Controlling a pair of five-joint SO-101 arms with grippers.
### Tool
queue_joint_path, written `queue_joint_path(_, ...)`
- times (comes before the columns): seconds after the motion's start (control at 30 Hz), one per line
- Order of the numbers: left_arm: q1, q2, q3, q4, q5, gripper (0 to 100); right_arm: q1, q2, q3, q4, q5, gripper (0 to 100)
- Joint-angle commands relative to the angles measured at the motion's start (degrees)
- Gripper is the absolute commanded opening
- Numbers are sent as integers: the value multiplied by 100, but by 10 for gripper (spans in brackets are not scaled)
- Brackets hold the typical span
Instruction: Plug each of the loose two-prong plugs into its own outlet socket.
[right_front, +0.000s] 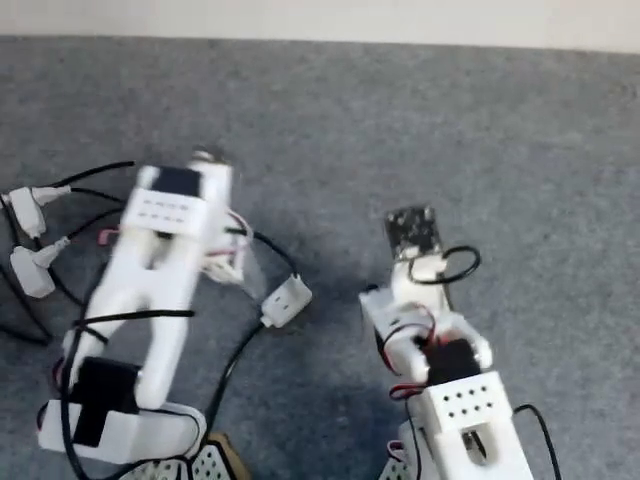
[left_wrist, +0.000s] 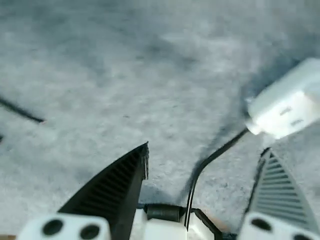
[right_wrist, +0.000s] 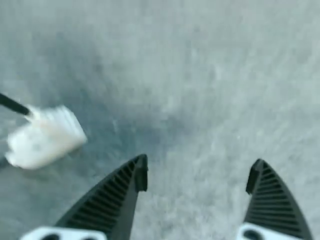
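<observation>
Well, both my pairs of fingers stand wide open and hold nothing. Nearest, the black cord (left_wrist: 227, 144) of the white socket (left_wrist: 287, 112) runs between my left fingers (left_wrist: 206, 150). If I close now, I would pinch the cord instead of the socket and drag it away. The socket lies on the grey worktop (right_front: 400, 120) between my two arms. My right fingers (right_wrist: 200, 160) are near it too, so the arms could knock together. Its slots I can see. Farther off lie two white pieces (right_front: 25, 210) on cords: plugs or sockets, I cannot tell.
</observation>
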Motion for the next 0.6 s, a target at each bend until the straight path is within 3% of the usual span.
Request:
queue_joint_path(0.0, 576, -171, 374, -334, -123, 327, 92, -136, 400, -567, 70, 304)
queue_joint_path(0.27, 1314, -145, 716, -809, -97, 325, 84, -136, 523, -760, 70, 304)
queue_joint_path(0.57, 1437, -154, 1754, -2804, -88, 322, 84, -136, 532, -752, 70, 304)
